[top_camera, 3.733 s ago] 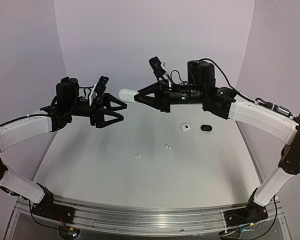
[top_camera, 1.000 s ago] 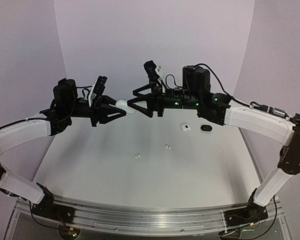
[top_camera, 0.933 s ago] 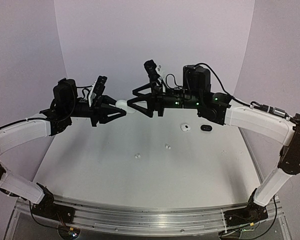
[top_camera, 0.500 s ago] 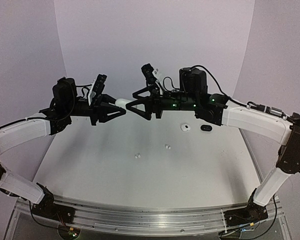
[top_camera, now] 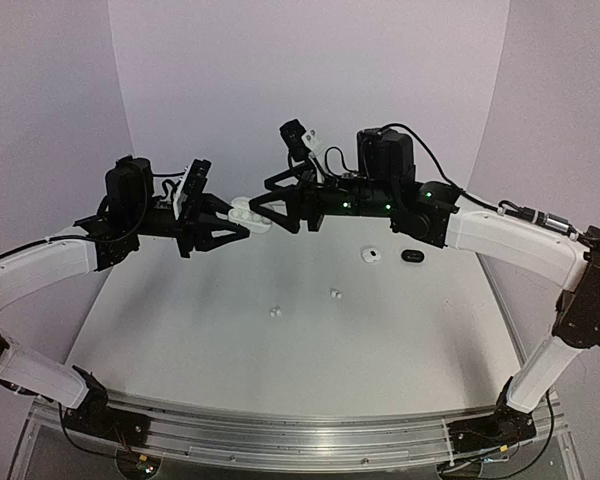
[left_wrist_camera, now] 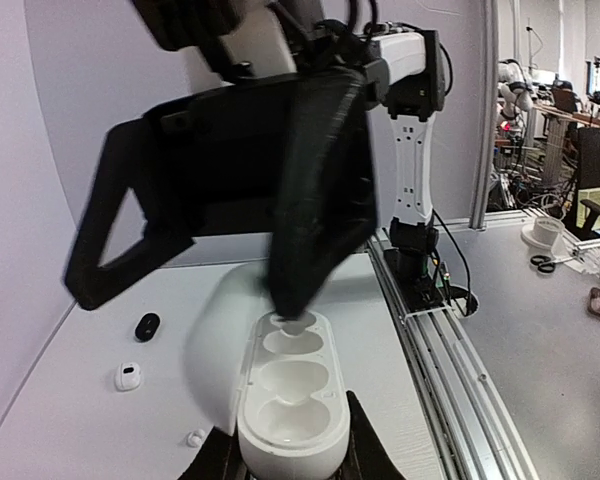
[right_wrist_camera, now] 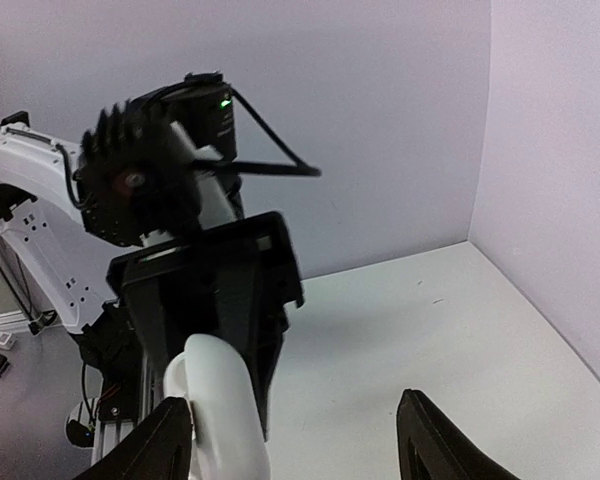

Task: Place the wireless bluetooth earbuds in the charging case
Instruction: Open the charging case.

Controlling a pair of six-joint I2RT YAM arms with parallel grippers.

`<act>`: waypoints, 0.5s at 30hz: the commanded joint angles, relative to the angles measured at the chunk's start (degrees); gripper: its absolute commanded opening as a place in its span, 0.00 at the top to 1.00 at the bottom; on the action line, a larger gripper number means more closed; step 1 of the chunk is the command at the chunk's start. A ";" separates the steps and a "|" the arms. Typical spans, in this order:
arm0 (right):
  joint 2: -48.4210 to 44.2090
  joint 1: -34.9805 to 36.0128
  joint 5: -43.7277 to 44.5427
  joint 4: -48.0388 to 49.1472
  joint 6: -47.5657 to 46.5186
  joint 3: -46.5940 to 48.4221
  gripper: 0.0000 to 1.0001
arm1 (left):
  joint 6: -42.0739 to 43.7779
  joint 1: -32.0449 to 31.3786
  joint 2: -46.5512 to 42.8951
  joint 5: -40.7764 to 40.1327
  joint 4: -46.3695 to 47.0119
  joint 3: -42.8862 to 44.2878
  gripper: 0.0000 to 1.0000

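The left gripper (top_camera: pixel 238 220) is clamped on the open charging case (left_wrist_camera: pixel 290 400), holding it in the air toward 11 o'clock of the table (top_camera: pixel 230 370). The right gripper (right_wrist_camera: pixel 295 400), jaws spread and empty, has one finger at the case's far hollow. Pushing there could lever the case loose. White earbuds (top_camera: pixel 335 294) lie on the table near the middle, none of them seated yet.

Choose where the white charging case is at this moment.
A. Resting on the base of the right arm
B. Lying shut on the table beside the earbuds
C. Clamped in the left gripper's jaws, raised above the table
C: the left wrist view shows the open white charging case clamped in the left gripper, and the top view shows it in the air, clear of the table.
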 commanded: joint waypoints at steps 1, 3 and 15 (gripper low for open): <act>-0.23 -0.78 4.86 -0.31 0.03 2.75 0.32 | 7.19 -1.41 -2.71 3.88 -3.07 0.51 1.00; 0.00 -0.77 4.59 -0.70 -0.01 2.57 0.33 | 6.34 -1.43 -2.74 3.74 -2.16 0.64 1.00; 0.00 -0.77 3.75 -1.32 1.68 1.69 0.32 | -6.55 -1.44 -1.88 2.78 0.72 1.70 1.00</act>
